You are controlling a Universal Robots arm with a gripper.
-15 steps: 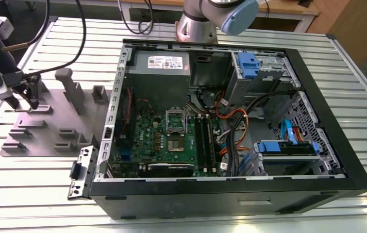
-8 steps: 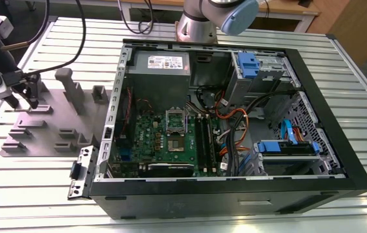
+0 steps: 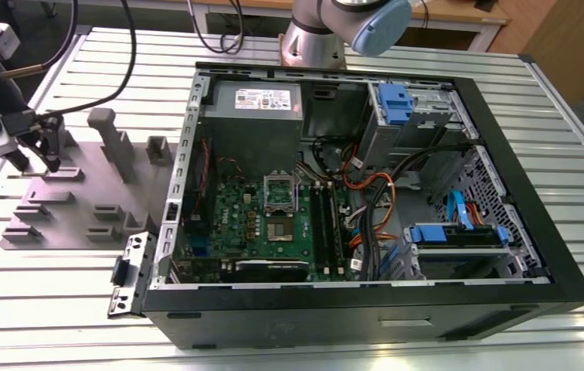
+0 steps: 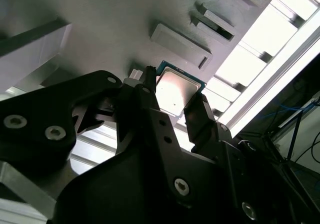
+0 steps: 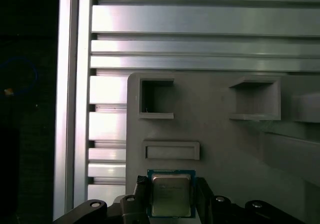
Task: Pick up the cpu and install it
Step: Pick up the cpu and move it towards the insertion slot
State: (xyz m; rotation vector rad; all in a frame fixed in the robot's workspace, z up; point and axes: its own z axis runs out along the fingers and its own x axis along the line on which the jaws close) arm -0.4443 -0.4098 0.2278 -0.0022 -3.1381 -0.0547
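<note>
Silver-grey metal is showing on top of the cpu [image 5: 171,195], which is held just above the grey fixture plate [image 5: 225,144], near the plate's edge. The black end effector [image 4: 176,91] is gripping it, one finger pressing each opposite side. The open computer case [image 3: 375,321] is sitting just beside the plate on the worktop [image 3: 55,301].

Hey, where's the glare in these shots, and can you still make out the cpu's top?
In the second wrist view, glare washes the cpu top pale, and the table slats behind it are blown out white. In the first wrist view the cpu is evenly lit, its outline plain. In the exterior view the slats shine white too.
</note>
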